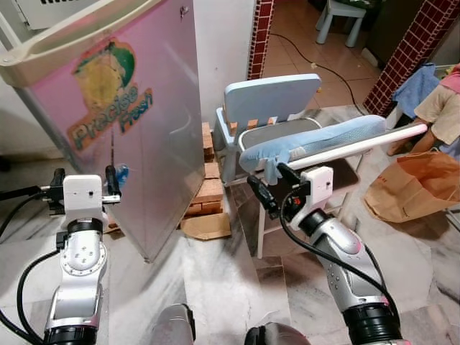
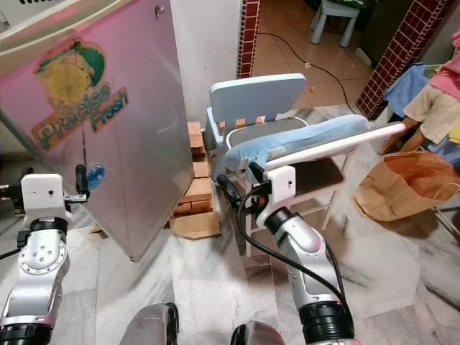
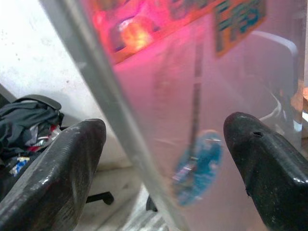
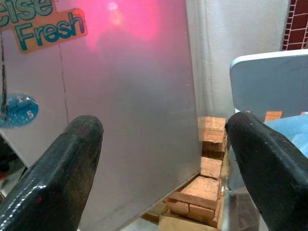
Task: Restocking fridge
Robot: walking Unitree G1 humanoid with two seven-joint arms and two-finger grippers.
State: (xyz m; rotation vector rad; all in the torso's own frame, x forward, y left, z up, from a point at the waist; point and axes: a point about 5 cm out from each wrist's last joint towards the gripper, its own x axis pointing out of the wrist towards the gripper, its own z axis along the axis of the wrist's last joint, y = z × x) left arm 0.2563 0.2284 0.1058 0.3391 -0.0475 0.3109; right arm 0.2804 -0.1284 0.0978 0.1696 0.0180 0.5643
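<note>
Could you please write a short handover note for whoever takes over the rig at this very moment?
Left gripper: open, empty, raised close to the fridge door, near its edge and the round blue sticker.
Right gripper: open, empty, held up in front of the light blue chair.
Fridge: door looks shut; a stack of bricks sits beside it.
A brown paper bag lies on the floor to the right, near a seated person; its contents cannot be seen.
Done: nothing visibly stocked.
Left: open the door, fetch items, load them.

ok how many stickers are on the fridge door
2. A big Precise Fresh sticker sits high on the fridge door; a small round blue sticker sits lower, beside the left pincer. Others may be hidden.
</note>
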